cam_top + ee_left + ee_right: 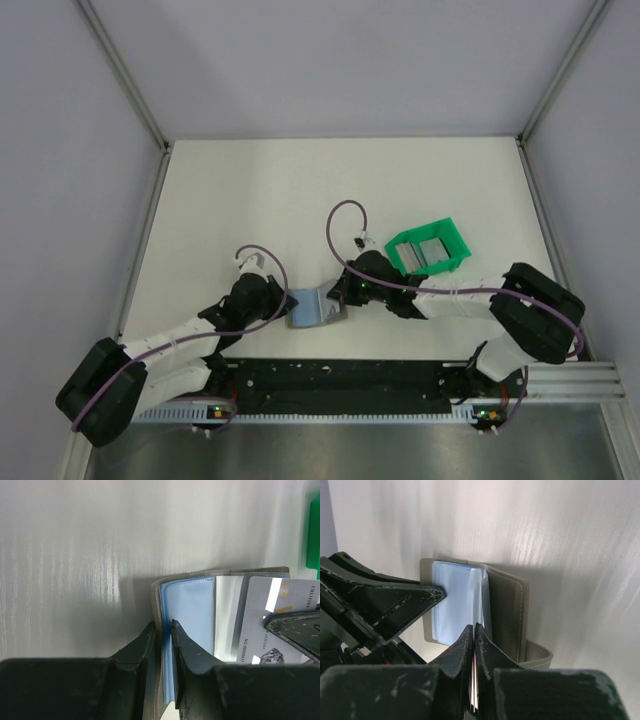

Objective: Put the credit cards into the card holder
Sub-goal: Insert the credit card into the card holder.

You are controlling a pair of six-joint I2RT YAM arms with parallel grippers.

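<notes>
The card holder [303, 308] lies open near the table's front edge, with light blue sleeves [187, 607] inside a grey cover [507, 612]. My left gripper [283, 303] is shut on its left edge, pinching the sleeves and cover [162, 628]. My right gripper [336, 298] is shut on a credit card, seen edge-on between the fingers [474, 628]. That credit card [287, 605] reaches in among the sleeves from the right. More grey credit cards [428, 252] rest in the green tray [452, 244].
The green tray stands just right of and behind the right gripper. The left gripper's fingers [395, 605] sit close to the right gripper's, over the holder. A metal rail [400, 375] runs along the near edge.
</notes>
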